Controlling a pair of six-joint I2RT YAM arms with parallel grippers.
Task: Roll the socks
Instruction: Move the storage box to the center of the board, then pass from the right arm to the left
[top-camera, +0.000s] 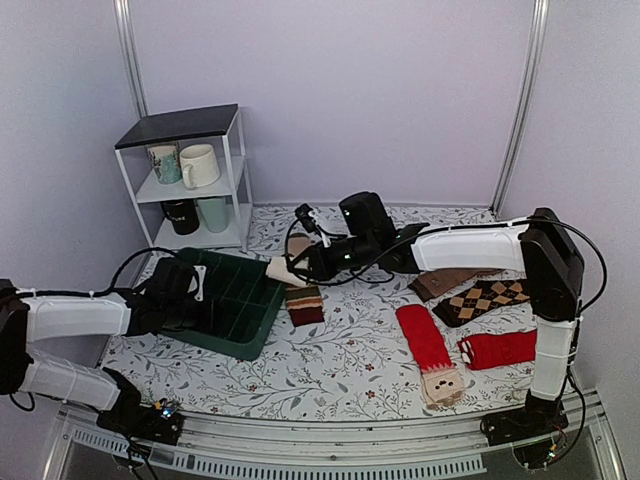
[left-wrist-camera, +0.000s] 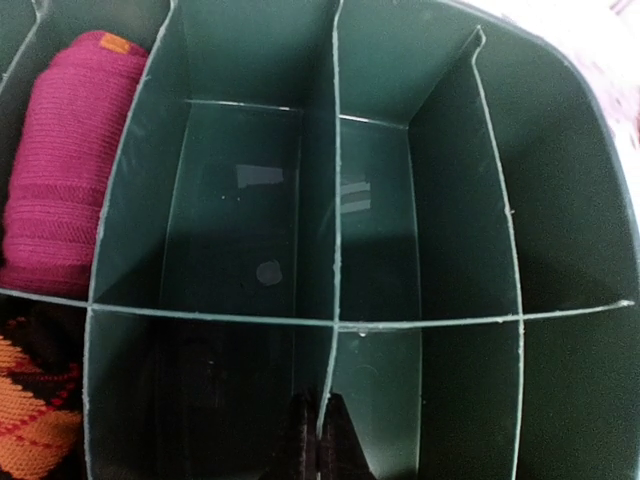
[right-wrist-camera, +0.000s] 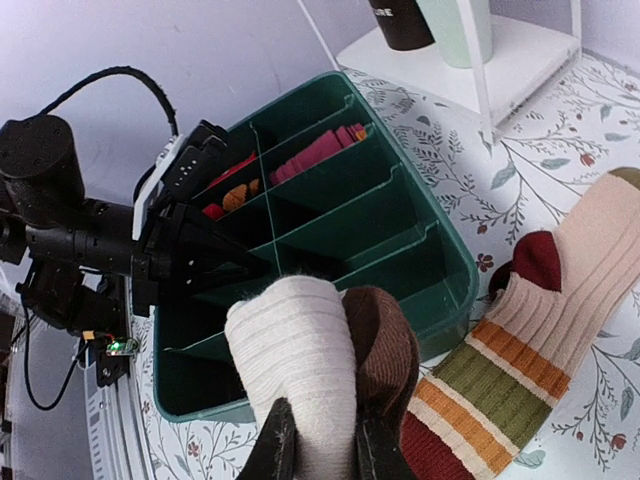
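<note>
The socks are a rolled bundle, cream-white (right-wrist-camera: 298, 350) with a dark brown cuff (right-wrist-camera: 388, 345) wrapped beside it. My right gripper (right-wrist-camera: 322, 432) is shut on this bundle and holds it just above the near right rim of the green divided bin (right-wrist-camera: 455, 290). In the top view the bundle (top-camera: 278, 270) hangs at the bin's right edge (top-camera: 262, 325), at the tip of the right gripper (top-camera: 292, 266). My left gripper (left-wrist-camera: 320, 445) is down inside the bin, its fingers closed on either side of a thin divider wall (left-wrist-camera: 335, 250). It also shows in the top view (top-camera: 203, 288).
A tan sock with red, brown and green stripes (right-wrist-camera: 480, 390) lies right of the bin. Red socks (top-camera: 422, 338), (top-camera: 497, 348) and an argyle sock (top-camera: 482, 298) lie on the right. The bin holds a magenta roll (left-wrist-camera: 65, 170) and an orange argyle roll (left-wrist-camera: 35, 405). A white shelf with mugs (top-camera: 190, 170) stands behind.
</note>
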